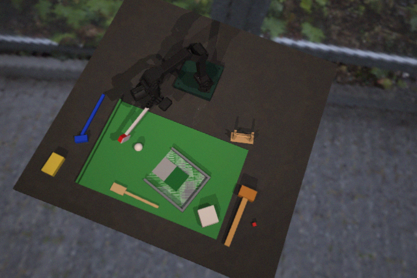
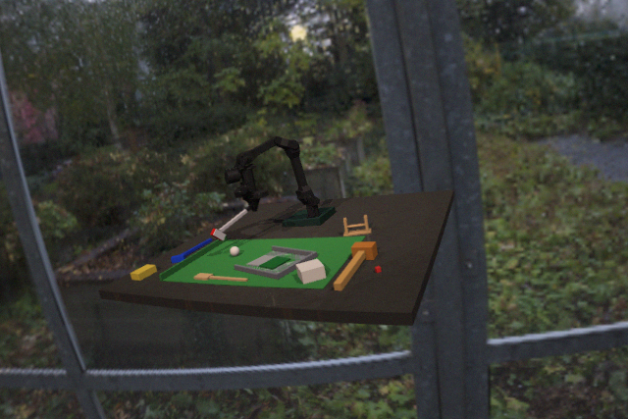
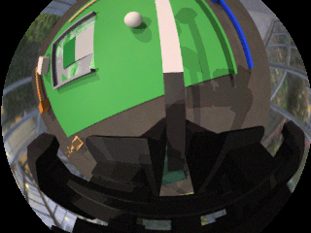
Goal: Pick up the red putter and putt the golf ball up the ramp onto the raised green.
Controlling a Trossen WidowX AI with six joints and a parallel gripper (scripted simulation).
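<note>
My gripper (image 1: 150,105) (image 2: 250,207) (image 3: 171,120) is shut on the handle end of the red putter. The putter (image 1: 137,121) (image 2: 233,222) (image 3: 170,44) has a white shaft and a red and white head, held above the green mat near its left end; its head is out of the wrist view. The white golf ball (image 1: 138,147) (image 2: 234,250) (image 3: 133,19) rests on the mat, a little apart from the head. The grey-walled ramp piece (image 1: 196,192) (image 2: 303,255) (image 3: 54,65) stands mid-mat, with the dark green raised green (image 1: 176,178) (image 2: 275,262) (image 3: 70,52) inside it.
A blue putter (image 1: 92,114) and yellow block (image 1: 53,164) lie left of the mat's low wall (image 1: 98,142). A tan mallet (image 1: 139,198) and white block (image 1: 208,215) are on the mat. A wooden stand (image 1: 242,138), orange mallet (image 1: 237,217) and small red cube (image 1: 254,224) are at the right.
</note>
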